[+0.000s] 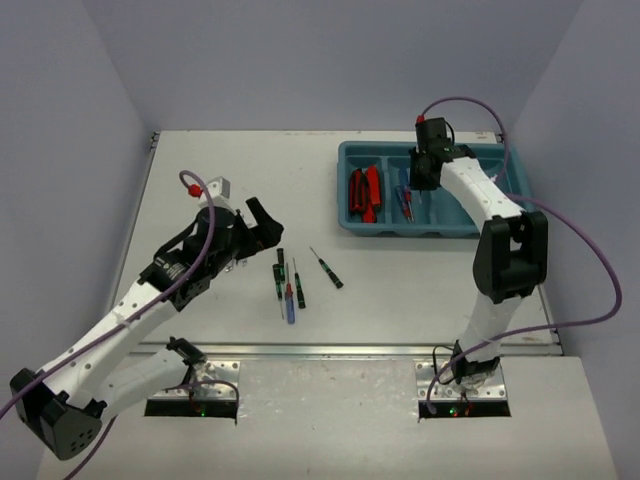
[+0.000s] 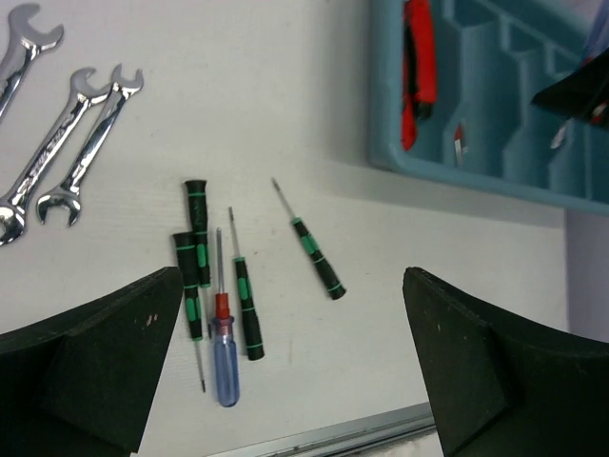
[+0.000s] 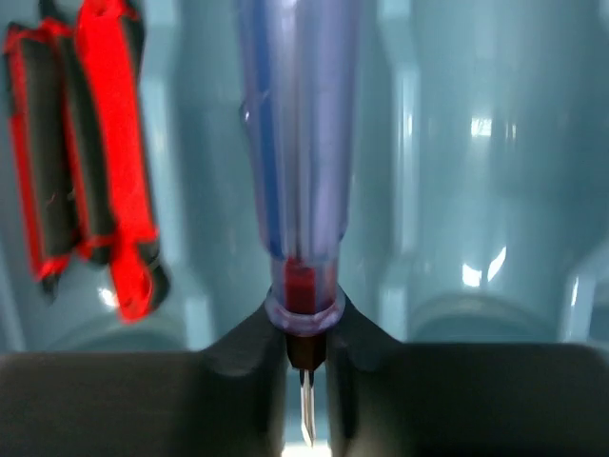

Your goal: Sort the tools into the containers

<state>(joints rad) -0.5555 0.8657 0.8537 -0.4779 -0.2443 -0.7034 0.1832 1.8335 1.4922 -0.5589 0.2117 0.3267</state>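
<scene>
The teal tray (image 1: 420, 232) lies at the back right, with red-and-black tools (image 1: 363, 193) in its leftmost compartment. My right gripper (image 1: 420, 175) hangs over the second compartment. In the right wrist view it (image 3: 306, 367) is shut on a blue-handled screwdriver (image 3: 300, 143) at its red collar, with the red-and-black tools (image 3: 90, 162) to the left. My left gripper (image 1: 262, 225) is open and empty (image 2: 292, 276) above the table. Below it lie a blue-handled screwdriver (image 2: 225, 357) and several black screwdrivers with green marks (image 2: 245, 305). Silver wrenches (image 2: 57, 152) lie further left.
A metal strip (image 1: 350, 350) runs along the table's front edge, just beyond the loose screwdrivers (image 1: 290, 285). The tray's near wall (image 2: 457, 162) shows at the upper right of the left wrist view. In the top view, my left arm hides the wrenches.
</scene>
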